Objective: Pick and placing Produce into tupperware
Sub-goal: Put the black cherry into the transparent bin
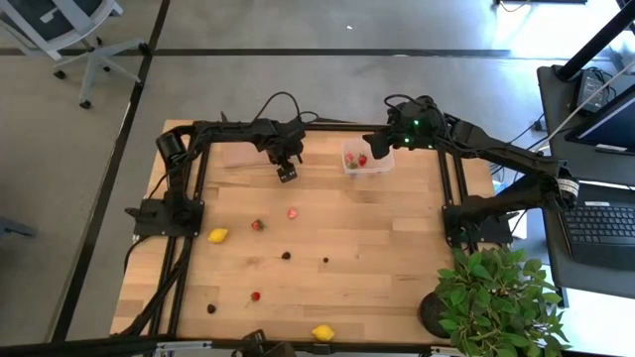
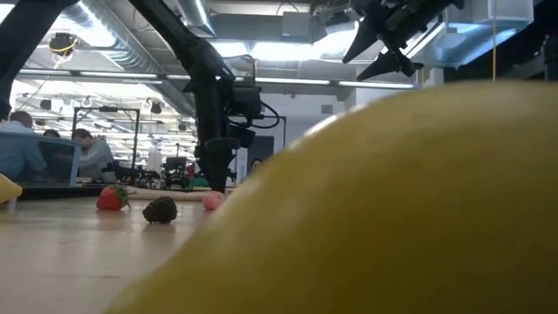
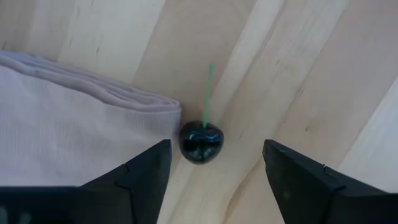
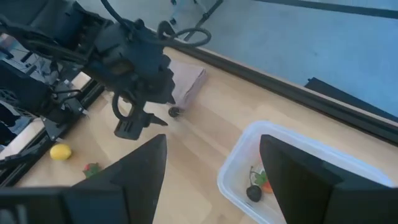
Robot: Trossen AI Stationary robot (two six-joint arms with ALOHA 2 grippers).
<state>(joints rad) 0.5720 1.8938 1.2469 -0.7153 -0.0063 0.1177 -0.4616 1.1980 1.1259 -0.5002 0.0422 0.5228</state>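
A wooden table point(image 1: 397, 248) seen from above carries scattered toy produce and two dark robot arms. The left gripper point(image 3: 214, 165) hangs low over the far middle of the table, its two fingers point(image 3: 140, 171) spread apart with a small dark cherry point(image 3: 201, 142) on a green stem lying on the wood between them, untouched. Just beside the cherry lies the edge of a flat pale brown sheet point(image 3: 68, 134). The right gripper point(image 1: 375, 142) hovers above the far right part of the table, fingers spread and holding nothing, over the far side of the clear tupperware tub point(image 1: 368, 158). The tub holds a red strawberry piece point(image 1: 362, 159) and a dark berry point(image 4: 254, 193). Loose on the table to the left and near side lie two yellow lemons point(image 1: 218, 235), several red strawberries point(image 1: 258, 225) and small dark berries point(image 1: 286, 255). A green potted plant point(image 1: 491, 297) stands at the near right corner.
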